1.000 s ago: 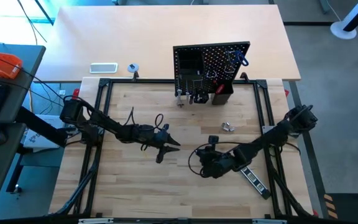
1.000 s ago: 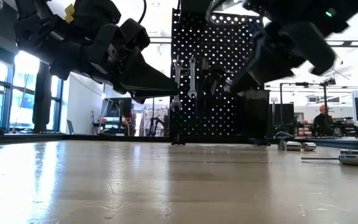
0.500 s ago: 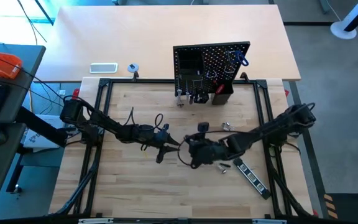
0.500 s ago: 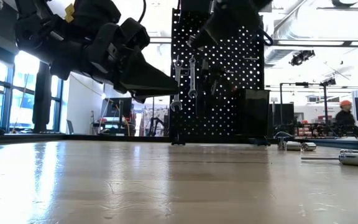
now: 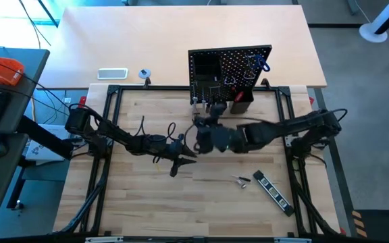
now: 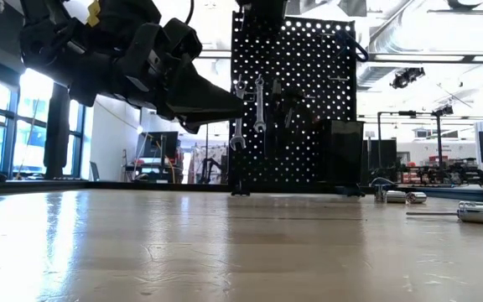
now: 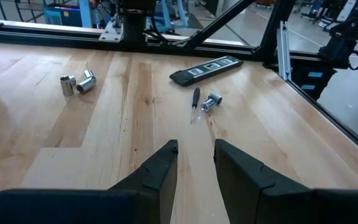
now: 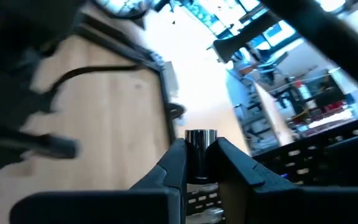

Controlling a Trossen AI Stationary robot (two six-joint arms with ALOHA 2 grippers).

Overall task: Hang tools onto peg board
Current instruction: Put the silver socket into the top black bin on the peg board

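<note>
- Fingers of the right gripper [image 8: 196, 155] are clamped on a small silver socket-like piece [image 8: 200, 142] (its exact kind is hard to tell), which stands up between their tips in the right wrist view.
- From above, the right gripper [image 5: 204, 135] is reached across the worktop [image 5: 147, 202], close in front of the peg board [image 5: 229, 71], which stands upright at the far edge with wrenches [image 6: 248, 113] already hanging on its hooks.
- Fingers of the left gripper [image 7: 196, 168] stand a little apart with nothing between them; that gripper [image 5: 184, 156] hovers mid-worktop, waiting.
- Step in hand, as I judge it: carrying the held piece to the board.
- Next move calls for a short reach forward and a careful line-up with a free hook or the small black bin [image 5: 242, 102] at the board's foot, then a release only once the piece is seated.
- Tools not yet hung lie on the worktop: a black striped bar [image 5: 272, 190], a small black screwdriver [image 7: 195, 102] with a silver socket [image 7: 211, 101] just beside it, and two more sockets [image 7: 78, 83] well apart from those.
</note>
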